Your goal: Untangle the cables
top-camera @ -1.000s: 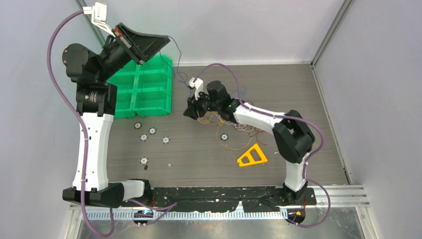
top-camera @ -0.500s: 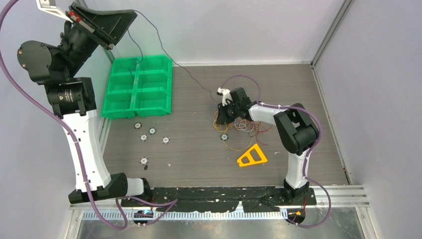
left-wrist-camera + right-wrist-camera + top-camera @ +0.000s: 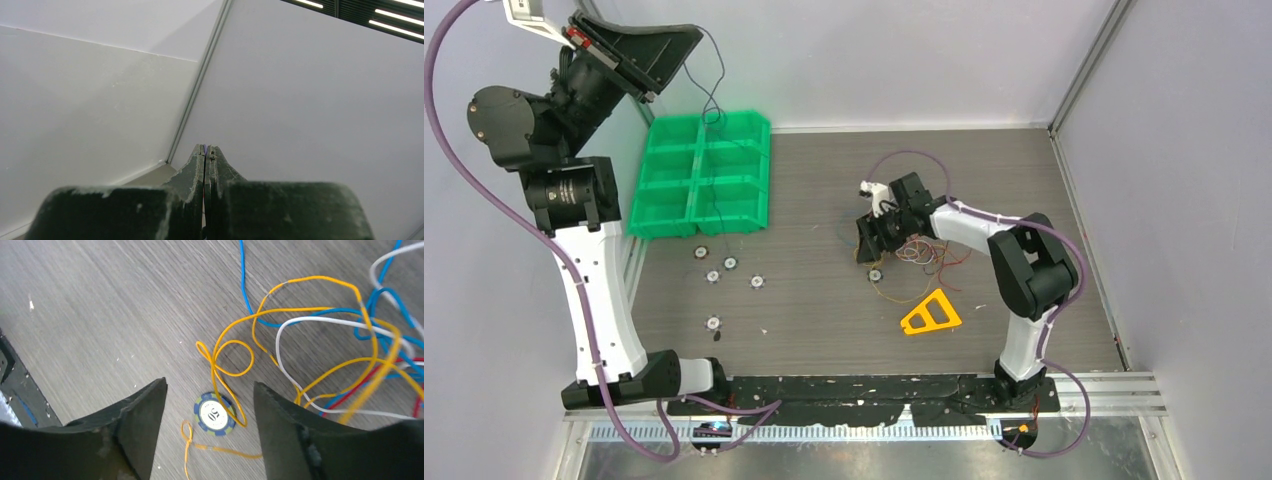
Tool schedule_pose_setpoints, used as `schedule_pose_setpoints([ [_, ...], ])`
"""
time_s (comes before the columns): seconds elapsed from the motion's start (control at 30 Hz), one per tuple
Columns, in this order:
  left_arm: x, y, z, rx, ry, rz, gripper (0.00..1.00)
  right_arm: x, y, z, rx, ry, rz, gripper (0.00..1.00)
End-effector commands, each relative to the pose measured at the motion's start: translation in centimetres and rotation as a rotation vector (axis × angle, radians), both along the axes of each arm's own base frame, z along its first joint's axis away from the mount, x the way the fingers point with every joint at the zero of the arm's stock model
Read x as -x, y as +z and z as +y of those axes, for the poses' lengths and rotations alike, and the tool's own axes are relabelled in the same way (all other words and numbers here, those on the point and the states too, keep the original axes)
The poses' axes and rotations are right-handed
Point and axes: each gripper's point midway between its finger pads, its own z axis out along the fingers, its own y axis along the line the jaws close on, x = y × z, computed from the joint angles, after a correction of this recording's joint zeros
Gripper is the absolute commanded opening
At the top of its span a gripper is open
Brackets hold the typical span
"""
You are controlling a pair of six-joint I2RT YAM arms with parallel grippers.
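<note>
My left gripper is raised high at the back left, shut on one thin dark cable. That cable hangs down across the green bin. In the left wrist view the left gripper's jaws are pressed together with a sliver of purple at the tips. The remaining cables, yellow, blue, white and red, lie tangled mid-table. My right gripper hovers at the tangle's left edge, open. In its wrist view the right gripper holds nothing; yellow loops, white cable and blue cable lie ahead.
A poker chip lies between the right jaws, under a yellow loop. Several more chips are scattered in front of the bin. A yellow triangle lies near the tangle's front. Walls close in on the left, back and right.
The left arm swung up and to the left with the dark cable. That cable ran taut to the tangle, and now hangs slack over the bin. The right gripper moved right onto the tangle.
</note>
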Motion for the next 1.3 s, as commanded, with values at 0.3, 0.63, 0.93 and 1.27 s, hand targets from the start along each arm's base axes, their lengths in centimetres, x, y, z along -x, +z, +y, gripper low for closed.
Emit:
schedule_pose_setpoints([
  [0.3,0.6,-3.6,-2.0,0.010,-0.119,0.078,0.00,-1.2,20.3,7.1,-0.352,0.180,-0.321,0.99],
  [0.63,-5.1,-19.0,-3.7,-0.108,-0.114,0.356,0.00,-1.0,17.6,8.6,-0.471,0.159,-0.112,0.59],
  [0.93,-7.2,-33.0,-3.6,-0.360,-0.076,0.557,0.00,-2.0,14.6,6.1,-0.464,0.060,-0.032,0.64],
  [1.27,-9.3,-47.7,-7.8,-0.676,-0.065,0.753,0.00,-3.0,12.6,-0.7,-0.312,-0.040,-0.068,0.68],
])
